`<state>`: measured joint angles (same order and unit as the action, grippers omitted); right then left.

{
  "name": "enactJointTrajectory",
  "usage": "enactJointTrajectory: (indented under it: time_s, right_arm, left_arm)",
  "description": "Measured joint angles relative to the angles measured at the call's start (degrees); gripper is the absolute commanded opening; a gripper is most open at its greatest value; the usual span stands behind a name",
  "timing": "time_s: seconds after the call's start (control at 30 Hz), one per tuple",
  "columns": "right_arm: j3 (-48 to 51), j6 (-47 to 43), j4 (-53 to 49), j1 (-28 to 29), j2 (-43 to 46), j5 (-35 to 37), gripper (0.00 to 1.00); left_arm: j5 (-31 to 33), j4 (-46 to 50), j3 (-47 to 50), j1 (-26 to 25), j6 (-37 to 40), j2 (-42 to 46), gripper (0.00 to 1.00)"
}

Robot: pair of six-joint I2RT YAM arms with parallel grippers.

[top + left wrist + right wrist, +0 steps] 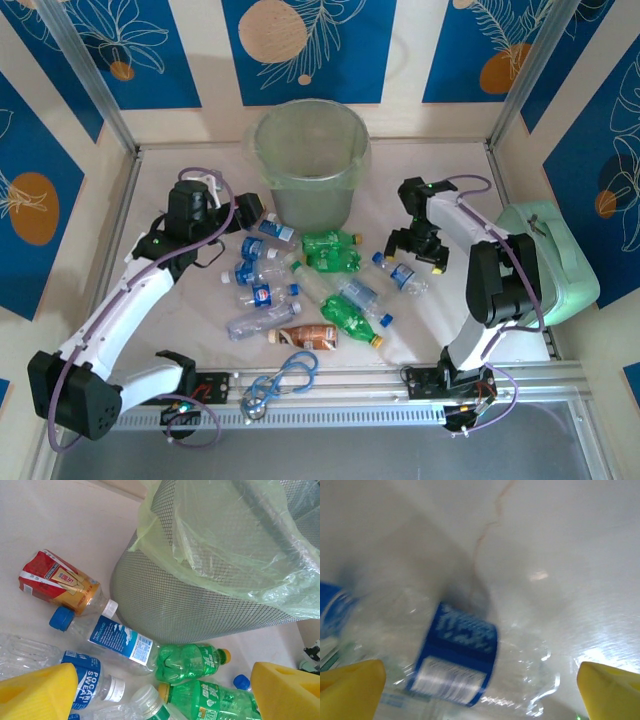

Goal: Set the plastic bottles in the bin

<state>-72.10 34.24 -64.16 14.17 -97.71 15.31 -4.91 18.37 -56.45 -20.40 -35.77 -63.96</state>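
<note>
Since the clear blue-labelled bottle (401, 274) at the 3 o'clock edge of the heap lies straight beneath the right gripper (416, 256), that is the pair to judge. The bottle rests on its side on the table (415, 335), cap towards 10 o'clock and base towards 4 o'clock in the overhead view, a little apart from the green bottles (330, 250) at its 9 o'clock. On the blurred right wrist camera it sits between the two yellow fingertips (350, 687). Its label band (457, 660) stands nearly upright there, so its long axis seems to run almost along the line from one finger to the other rather than across it. The jaws are spread to their widest and hold nothing. My reading is that the wrist needs close to a quarter turn before descending, or the pads would meet cap and base instead of the flanks. The bin (310, 160) stands at 11 o'clock from this bottle, well apart. The left gripper (248, 214), also spread wide and empty, hangs at the heap's 10 o'clock side near the bin's base, over other bottles (117, 640), and is clearly the farther arm.
</note>
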Motion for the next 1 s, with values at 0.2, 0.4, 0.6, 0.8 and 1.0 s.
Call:
enactJointTrajectory:
  time_s: [0.2, 0.4, 0.6, 0.8, 1.0]
  right_arm:
    - [-1.4, -1.5, 0.5, 3.9, -1.6, -0.6, 0.99]
    - [-1.7, -1.9, 0.5, 3.8, -5.7, -0.5, 0.99]
    - [-1.9, -1.4, 0.5, 1.1, -6.1, 0.4, 0.98]
    - [-1.9, -1.0, 0.5, -1.7, -6.1, 1.2, 0.96]
    - [-1.9, -0.5, 1.6, -0.9, -6.5, 0.7, 0.91]
  left_arm:
    - [0.0, -0.1, -0.2, -0.2, -0.3, -0.3, 0.89]
    - [0.0, -0.1, -0.3, -0.3, -0.4, -0.3, 0.89]
    - [0.0, -0.1, -0.3, -0.4, -0.4, -0.3, 0.89]
    - [0.0, -0.1, -0.3, -0.4, -0.4, -0.4, 0.88]
    - [-0.2, -0.3, -0.3, -0.4, -0.8, -0.7, 0.88]
